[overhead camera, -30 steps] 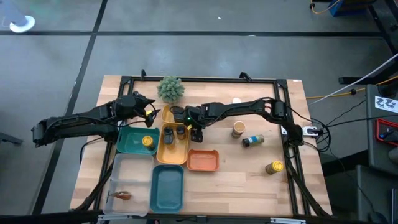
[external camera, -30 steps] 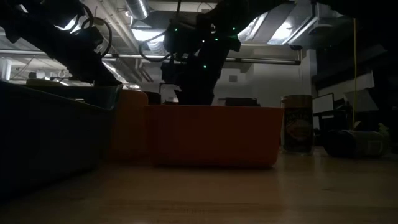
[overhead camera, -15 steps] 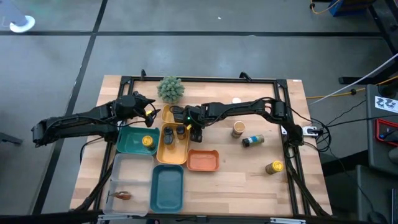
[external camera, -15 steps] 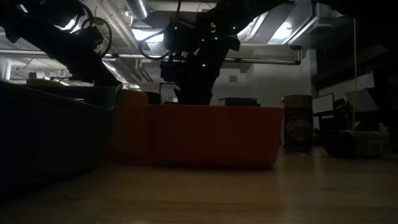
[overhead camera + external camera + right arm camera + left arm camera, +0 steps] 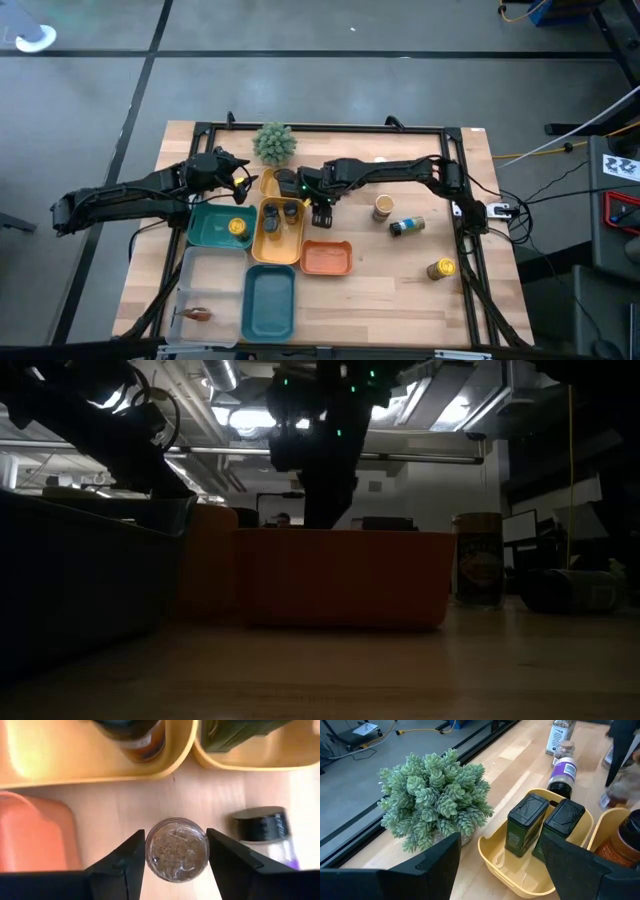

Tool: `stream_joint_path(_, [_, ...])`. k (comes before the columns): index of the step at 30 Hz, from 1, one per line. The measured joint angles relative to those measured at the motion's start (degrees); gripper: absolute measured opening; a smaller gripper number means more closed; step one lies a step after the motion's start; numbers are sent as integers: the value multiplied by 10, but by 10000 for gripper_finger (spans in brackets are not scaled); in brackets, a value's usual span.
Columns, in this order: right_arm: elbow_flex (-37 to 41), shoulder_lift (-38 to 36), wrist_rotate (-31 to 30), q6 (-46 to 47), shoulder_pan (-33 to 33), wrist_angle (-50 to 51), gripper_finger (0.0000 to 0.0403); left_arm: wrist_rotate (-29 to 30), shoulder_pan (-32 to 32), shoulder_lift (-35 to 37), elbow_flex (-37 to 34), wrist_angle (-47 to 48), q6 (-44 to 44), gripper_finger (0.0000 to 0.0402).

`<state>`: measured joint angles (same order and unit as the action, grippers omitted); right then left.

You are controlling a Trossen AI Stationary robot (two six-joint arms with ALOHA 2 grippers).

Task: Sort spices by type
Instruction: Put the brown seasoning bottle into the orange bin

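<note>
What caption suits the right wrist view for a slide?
Right end effector gripping a small clear-topped round spice jar above the wooden table, between yellow plastic trays and an orange tray.

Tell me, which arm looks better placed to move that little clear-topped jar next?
The right: its pincer already grips the jar. The left pincer waits open by the plant.

Robotics lab (framed test table (image 5: 400,290))
</note>
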<state>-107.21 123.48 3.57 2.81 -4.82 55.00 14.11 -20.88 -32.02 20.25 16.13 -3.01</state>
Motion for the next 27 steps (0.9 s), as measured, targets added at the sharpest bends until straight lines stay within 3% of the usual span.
stream_joint_path(11, [-114, -1, 20, 80, 31, 122, 188, 0, 0, 0, 0, 0, 0, 263])
stream_joint_path(20, [-120, 2, 17, 168, 110, 124, 189, 0, 0, 0, 0, 0, 0, 263])
stream_joint_path(27, [-120, 9, -43, 241, 162, 109, 189, 0, 0, 0, 0, 0, 0, 263])
